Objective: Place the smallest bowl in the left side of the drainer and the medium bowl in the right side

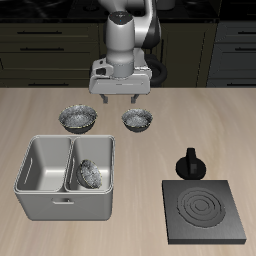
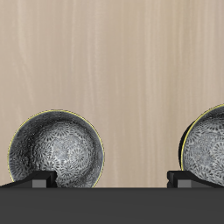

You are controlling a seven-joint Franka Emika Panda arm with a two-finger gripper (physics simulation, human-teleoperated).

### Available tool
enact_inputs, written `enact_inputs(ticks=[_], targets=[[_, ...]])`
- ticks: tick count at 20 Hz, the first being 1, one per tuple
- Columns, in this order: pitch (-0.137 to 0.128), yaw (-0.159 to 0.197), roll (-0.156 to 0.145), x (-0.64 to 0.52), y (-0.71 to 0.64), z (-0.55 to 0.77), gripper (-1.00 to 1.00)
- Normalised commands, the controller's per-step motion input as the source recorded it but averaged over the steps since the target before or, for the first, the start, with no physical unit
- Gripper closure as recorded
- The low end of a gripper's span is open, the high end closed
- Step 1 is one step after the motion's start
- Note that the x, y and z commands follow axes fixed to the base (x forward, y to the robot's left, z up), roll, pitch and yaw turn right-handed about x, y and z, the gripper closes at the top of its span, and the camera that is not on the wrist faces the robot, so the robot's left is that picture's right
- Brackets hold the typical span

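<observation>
Gripper [image 1: 122, 96] released and hovering between two bowls at the table's back, largest bowl [image 1: 78, 120] behind drainer [image 1: 40, 196], medium bowl [image 1: 88, 174] seemingly tilted inside one drainer compartment, stove [image 1: 205, 213] near front edge.

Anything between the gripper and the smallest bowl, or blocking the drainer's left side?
Nothing visible. The open gripper hovers over bare table beside the smallest bowl, which sits uncovered. The drainer has its left compartment empty; another bowl lies only in the right one.
</observation>
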Motion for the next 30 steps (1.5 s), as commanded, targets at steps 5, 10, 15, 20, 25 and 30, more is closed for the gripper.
enact_inputs(ticks=[5, 10, 15, 20, 25, 30], targets=[[0.047, -0.004, 0.026, 0.0, 0.05, -0.3, -1.0], [0.038, 0.002, -0.003, 0.04, -0.04, -0.23, -1.0], [0.075, -0.014, 0.012, 0.01, 0.05, -0.32, -1.0], [0.07, 0.038, 0.061, 0.0, 0.2, -0.41, -1.0], [0.05, -0.013, 0.043, -0.02, 0.05, -0.21, 1.0], [-0.009, -0.011, 0.01, -0.04, -0.04, 0.11, 1.0]])
